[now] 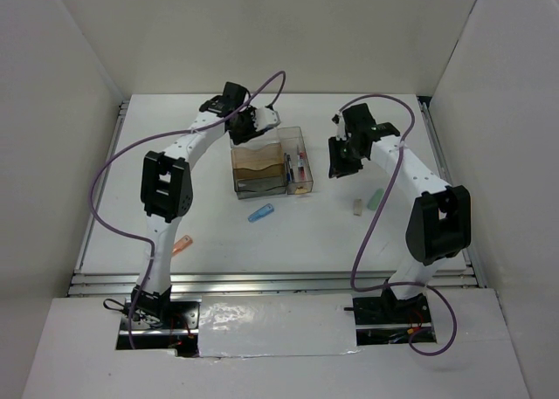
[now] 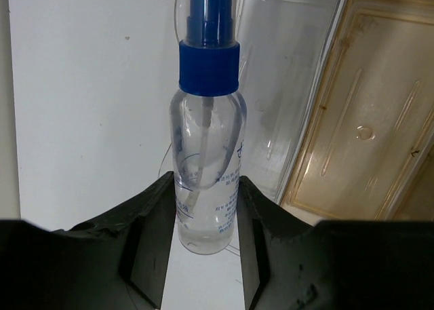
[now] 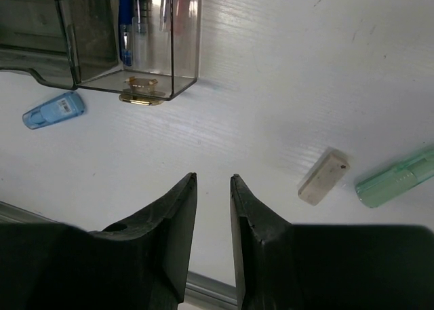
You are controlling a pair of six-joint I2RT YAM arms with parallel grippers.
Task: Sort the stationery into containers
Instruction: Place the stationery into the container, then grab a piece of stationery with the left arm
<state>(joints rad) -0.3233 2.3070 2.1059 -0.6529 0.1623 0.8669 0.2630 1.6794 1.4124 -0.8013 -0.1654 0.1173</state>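
Observation:
My left gripper (image 1: 253,126) is opening around a clear bottle with a blue cap (image 2: 207,154), upright at the far left corner of the organizer (image 1: 302,134). Its brown tiers (image 2: 366,120) and a clear compartment (image 2: 285,86) lie just right of the bottle. My right gripper (image 3: 213,178) is empty, its jaws a narrow gap apart, above bare table right of the organizer (image 3: 183,45). Pens (image 3: 127,18) lie in the narrow clear bin. A blue piece (image 1: 260,213), an orange piece (image 1: 181,245), a beige piece (image 3: 323,177) and a mint-green piece (image 3: 397,176) lie on the table.
White walls enclose the table on three sides. A metal rail (image 1: 262,281) runs along the near edge. Purple cables loop over both arms. A small gold clip (image 3: 141,98) lies by the clear bin's corner.

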